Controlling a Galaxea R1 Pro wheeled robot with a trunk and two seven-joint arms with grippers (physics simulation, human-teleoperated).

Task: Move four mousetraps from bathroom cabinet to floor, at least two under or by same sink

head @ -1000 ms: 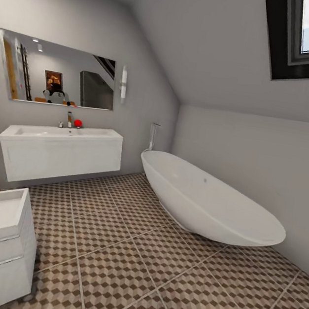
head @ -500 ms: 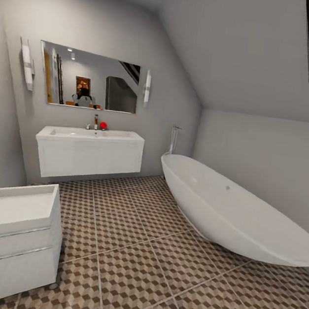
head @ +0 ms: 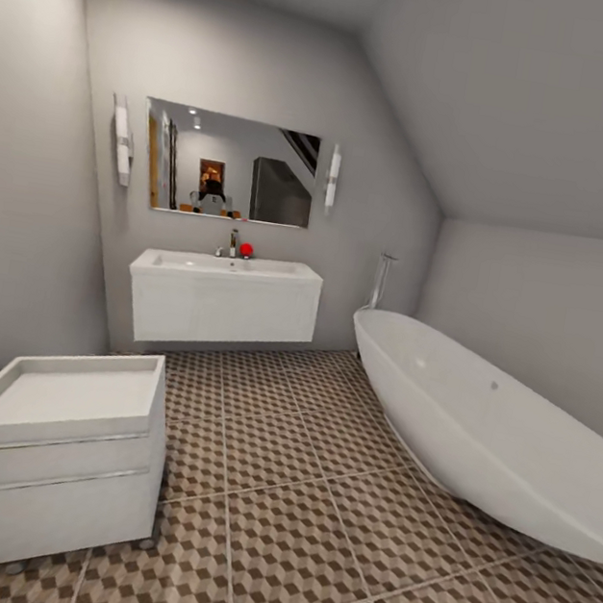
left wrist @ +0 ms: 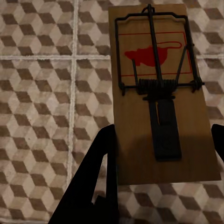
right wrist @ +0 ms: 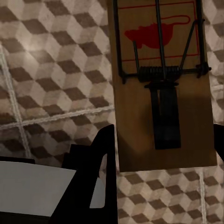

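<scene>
Mousetraps, two on hand. One mousetrap sits between the dark fingers of my left gripper, which is closed on the board's long edges, above the cube-patterned bathroom floor. A second mousetrap is clamped the same way in my right gripper; its far end is cut off by the frame, and a pale surface I cannot identify shows beside it. From the head camera, the sink is at 12 o'clock on the far wall, the bathtub at 2 o'clock, and a white drawer unit at 9 o'clock.
</scene>
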